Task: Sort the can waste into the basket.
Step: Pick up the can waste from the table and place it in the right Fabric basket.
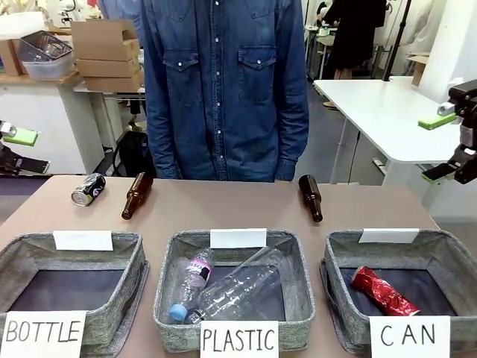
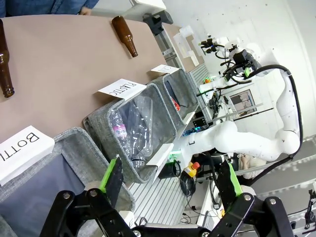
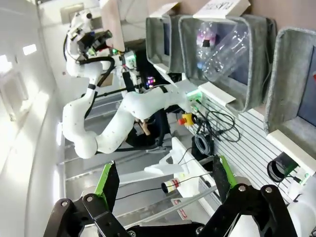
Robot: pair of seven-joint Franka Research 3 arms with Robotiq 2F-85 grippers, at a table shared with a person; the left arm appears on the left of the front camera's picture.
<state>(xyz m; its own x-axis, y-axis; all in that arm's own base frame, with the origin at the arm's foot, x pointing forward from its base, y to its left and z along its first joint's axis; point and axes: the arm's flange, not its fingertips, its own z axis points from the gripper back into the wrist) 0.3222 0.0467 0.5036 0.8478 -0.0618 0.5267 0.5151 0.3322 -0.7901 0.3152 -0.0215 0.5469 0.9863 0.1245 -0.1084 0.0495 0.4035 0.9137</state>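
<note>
A dark can (image 1: 88,189) with a silver end lies on its side at the table's far left. A crushed shiny red can (image 1: 384,291) lies inside the grey basket (image 1: 444,246) signed "CAN" at the front right, and shows as a red sliver (image 2: 175,103) in the left wrist view. My left gripper (image 1: 22,151) hovers open off the table's left edge, well above the surface. My right gripper (image 1: 440,147) hangs open beyond the right edge. Both are empty in their wrist views, left (image 2: 171,180) and right (image 3: 164,180).
Two brown glass bottles (image 1: 137,195) (image 1: 311,197) lie on the far half of the table. The "PLASTIC" basket (image 1: 298,268) holds clear plastic bottles (image 1: 235,287). The "BOTTLE" basket (image 1: 133,261) stands front left. A person in a denim shirt (image 1: 223,82) stands at the far side.
</note>
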